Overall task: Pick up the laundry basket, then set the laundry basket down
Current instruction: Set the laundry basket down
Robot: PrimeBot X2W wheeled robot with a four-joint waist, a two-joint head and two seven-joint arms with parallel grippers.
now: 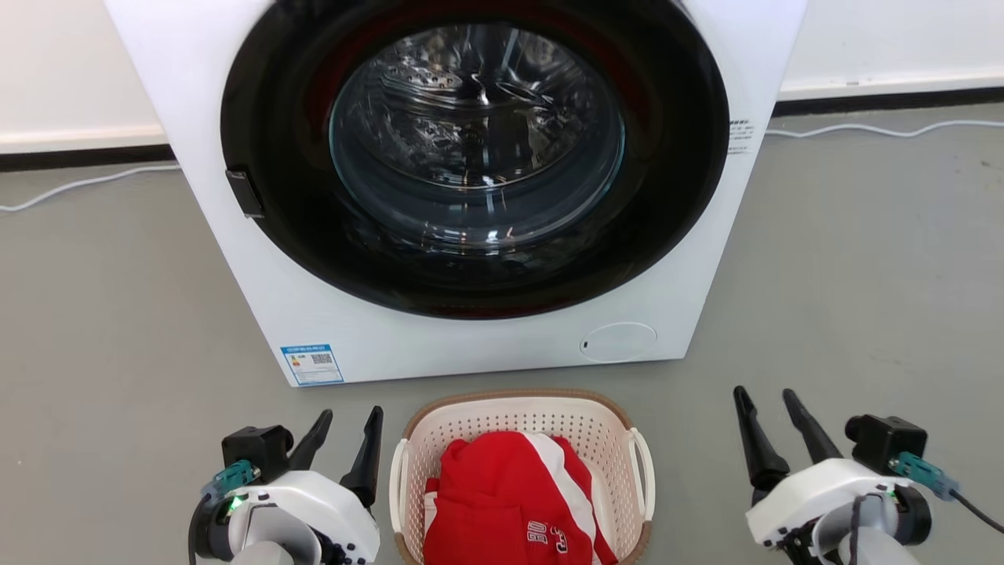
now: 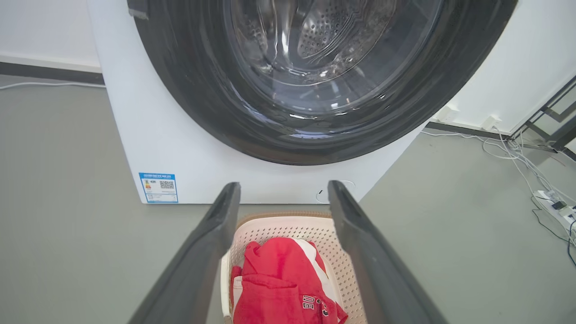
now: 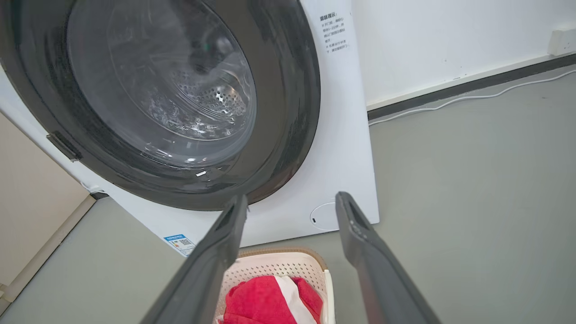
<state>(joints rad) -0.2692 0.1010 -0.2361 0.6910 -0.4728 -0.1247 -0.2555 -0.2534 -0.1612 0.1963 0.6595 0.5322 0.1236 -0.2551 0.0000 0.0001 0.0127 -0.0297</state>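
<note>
Laundry basket (image 1: 518, 420) sits on the floor (image 1: 118, 314) between your left pincer (image 1: 351, 413) and right pincer (image 1: 763, 392), both wide, apparently untouched; lift and set-down remain.

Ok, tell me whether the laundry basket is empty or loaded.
Loaded: a red and white garment lies bunched inside the laundry basket, which stands upright on the floor.

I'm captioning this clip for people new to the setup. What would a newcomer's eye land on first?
The big white washer, its round dark-rimmed glass door taking up the top of the head view. Next, on the grey floor just before it, the small cream laundry basket with a bright red-and-white garment inside. The left gripper and right gripper stand open on either side of the basket.
</note>
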